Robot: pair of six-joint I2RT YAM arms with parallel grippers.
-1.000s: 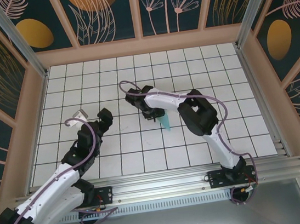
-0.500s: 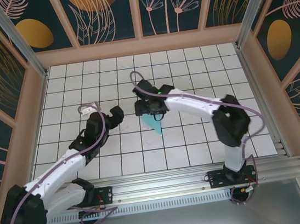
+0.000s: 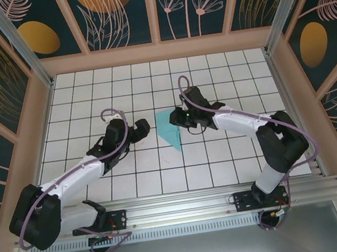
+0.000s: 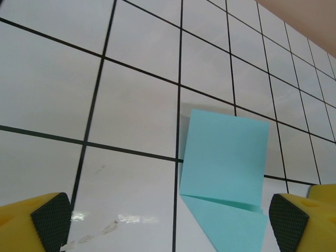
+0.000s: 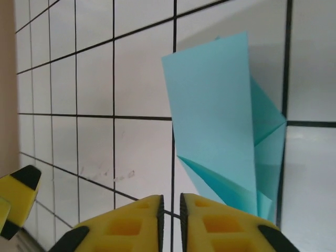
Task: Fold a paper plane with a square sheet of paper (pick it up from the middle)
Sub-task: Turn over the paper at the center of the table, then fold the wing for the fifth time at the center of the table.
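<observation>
The light teal sheet of paper (image 3: pixel 169 129) lies on the white grid table, folded into a layered wedge with its point toward the near edge. In the left wrist view the paper (image 4: pixel 226 157) lies flat ahead, with a crease across it. My left gripper (image 3: pixel 143 128) is just left of it, open wide, with nothing between its pads (image 4: pixel 50 215). My right gripper (image 3: pixel 176 120) is at the paper's right edge. Its jaws (image 5: pixel 170 202) are almost together, with nothing between them, and the paper (image 5: pixel 212 115) is loose in front, one flap raised.
Black grid lines cross the white table (image 3: pixel 132 180). Wooden frame walls (image 3: pixel 159 51) enclose it on three sides. An aluminium rail (image 3: pixel 185 201) carries both arm bases at the near edge. A faint scuff mark (image 4: pixel 100 231) lies left of the paper.
My right gripper opened and closed again, free of the paper, and rose. My left arm stretched toward the paper from the left. The paper now lies uncovered.
</observation>
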